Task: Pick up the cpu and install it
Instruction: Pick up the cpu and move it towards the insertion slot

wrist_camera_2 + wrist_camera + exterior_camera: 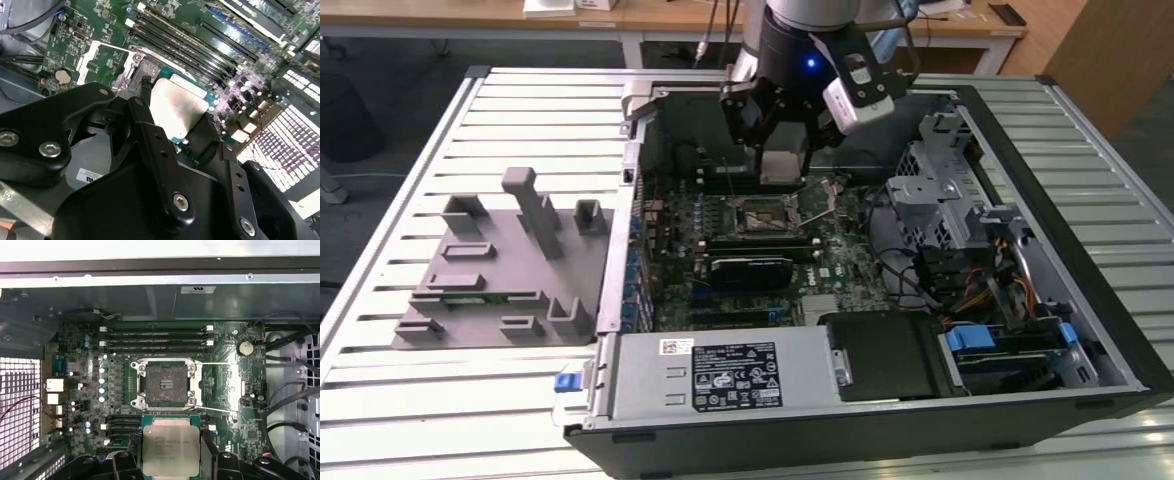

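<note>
CPU [171, 450] is clamped by its edges in the gripper [171, 459], fingers [150, 130] closed on it. It hangs flat above the board, just beside the bare socket [165, 384], not yet over it. Step in hand, I'd judge: carry to socket. Chip needs to be level & squared w/ the frame, no tilt, since pins look delicate. Room: RAM slots [155, 337] on one side, opened load plate [226, 385] on another, case wall [150, 300] well apart.
</note>
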`<state>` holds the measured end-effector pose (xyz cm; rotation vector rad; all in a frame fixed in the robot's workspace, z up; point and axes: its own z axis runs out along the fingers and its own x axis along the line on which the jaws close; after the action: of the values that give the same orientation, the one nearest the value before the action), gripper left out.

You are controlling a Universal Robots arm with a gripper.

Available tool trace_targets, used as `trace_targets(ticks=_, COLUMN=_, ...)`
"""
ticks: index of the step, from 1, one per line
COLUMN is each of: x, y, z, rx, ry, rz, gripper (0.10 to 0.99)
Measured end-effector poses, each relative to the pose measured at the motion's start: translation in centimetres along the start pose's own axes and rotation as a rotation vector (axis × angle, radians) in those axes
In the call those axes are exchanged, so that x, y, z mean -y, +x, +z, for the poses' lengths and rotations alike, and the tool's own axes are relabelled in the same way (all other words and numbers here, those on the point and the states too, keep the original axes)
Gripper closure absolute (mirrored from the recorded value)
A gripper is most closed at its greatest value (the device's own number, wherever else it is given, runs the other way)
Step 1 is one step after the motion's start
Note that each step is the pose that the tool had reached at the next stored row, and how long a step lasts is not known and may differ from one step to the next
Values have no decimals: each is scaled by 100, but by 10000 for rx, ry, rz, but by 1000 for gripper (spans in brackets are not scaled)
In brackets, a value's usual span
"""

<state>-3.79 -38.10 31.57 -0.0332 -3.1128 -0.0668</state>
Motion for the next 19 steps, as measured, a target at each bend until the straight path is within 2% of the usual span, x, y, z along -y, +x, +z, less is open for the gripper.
trace_targets(ticks=19, x=-197, y=-27, z=352, rx=1, ry=-22, rz=-12, gripper=541)
